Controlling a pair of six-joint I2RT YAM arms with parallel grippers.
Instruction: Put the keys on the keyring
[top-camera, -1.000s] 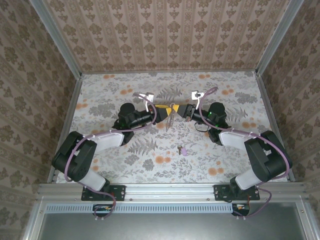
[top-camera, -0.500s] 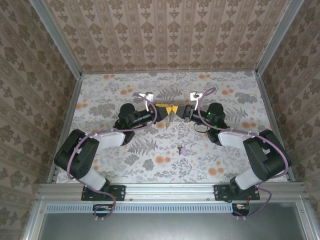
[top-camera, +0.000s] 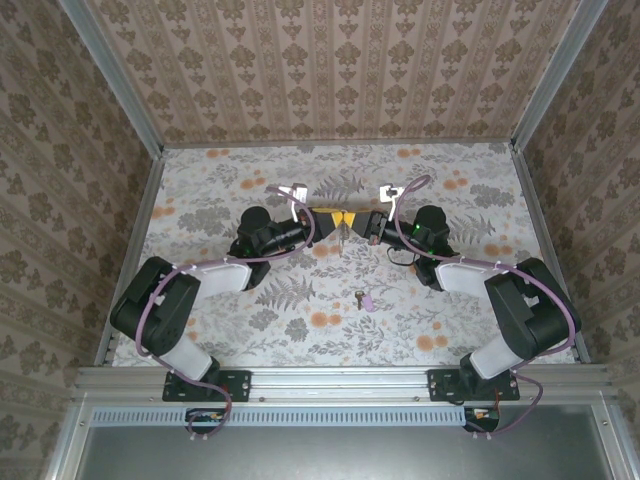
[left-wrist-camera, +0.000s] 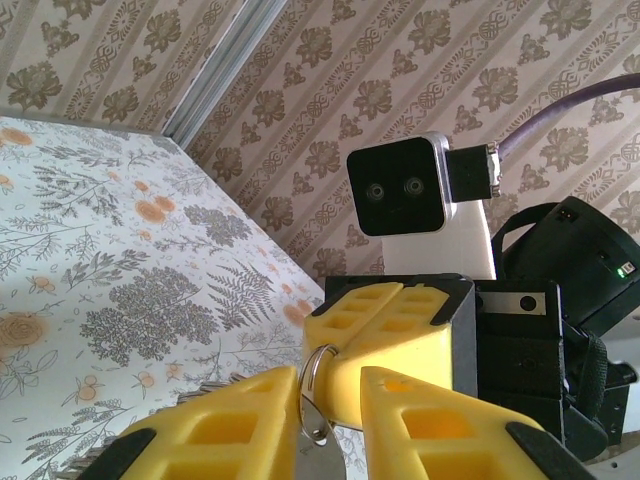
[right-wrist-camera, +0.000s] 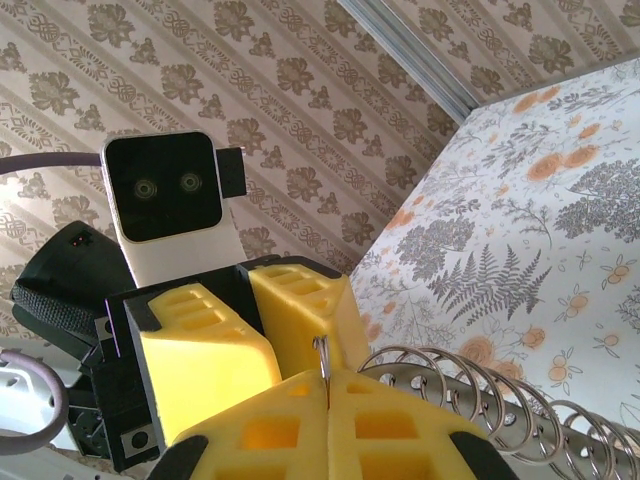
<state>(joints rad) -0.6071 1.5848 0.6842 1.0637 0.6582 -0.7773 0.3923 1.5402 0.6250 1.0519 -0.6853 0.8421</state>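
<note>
The key (top-camera: 362, 298), tiny with a purple head, lies on the flowered table in front of both grippers. The two grippers meet tip to tip above mid-table. My right gripper (right-wrist-camera: 328, 378) (top-camera: 351, 218) is shut on a thin silvery ring (right-wrist-camera: 322, 350) of the keyring, held edge-on. More of the keyring, a metal strip with several rings (right-wrist-camera: 500, 400), hangs beside it. My left gripper (left-wrist-camera: 328, 388) (top-camera: 330, 215) has its jaws apart around the ring, just short of the right gripper's tip. Its left finger (left-wrist-camera: 240, 420) touches the ring (left-wrist-camera: 304, 372).
The patterned table (top-camera: 250, 180) is walled on three sides by wallpapered panels with metal rails (top-camera: 150, 200). Both arms reach in from the near edge, their elbows (top-camera: 160, 310) (top-camera: 525, 310) low at either side.
The left gripper's jaws have narrowed around the ring. Both grippers have drawn a little closer together. The key has stayed where it was.
</note>
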